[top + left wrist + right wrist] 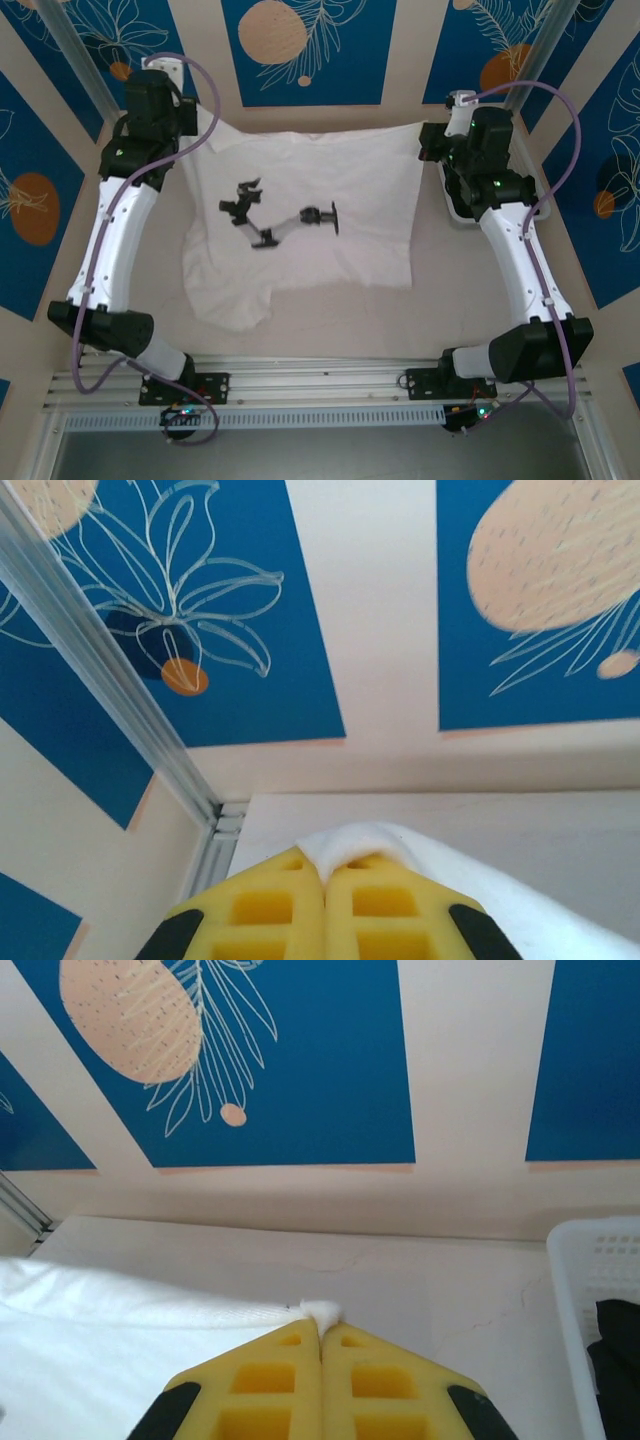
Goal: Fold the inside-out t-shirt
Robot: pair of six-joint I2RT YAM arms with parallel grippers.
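Above the pale surface [330,330] hangs the white t-shirt [340,190]. The shirt hangs spread in the middle of the top view, wrinkled, and its far edge is stretched in an almost straight line between the two arms. Its lower left part reaches further toward the bottom of the frame than the lower right, so the cloth does not hang square. In the middle of it there is a dark figure [285,218]; whether this is a print or something on the cloth, I cannot tell. Just beside the right edge of the shirt stands a white basket [592,1280] with a black garment [615,1355] inside.

The left fingers [272,908] are pressed together and pinch a small peak of white cloth at the upper left corner of the shirt. The right fingers [372,1390] are closed in the same way on a little tuft at the upper right corner.

In my judgement the step in hand is spreading out the shirt, held up by its far corners. To do it well, both arms should rise a little and travel together at the same speed, so that the edge between them is tight and straight. The pinches are small, so a sudden pull could let the thin cloth slip out.
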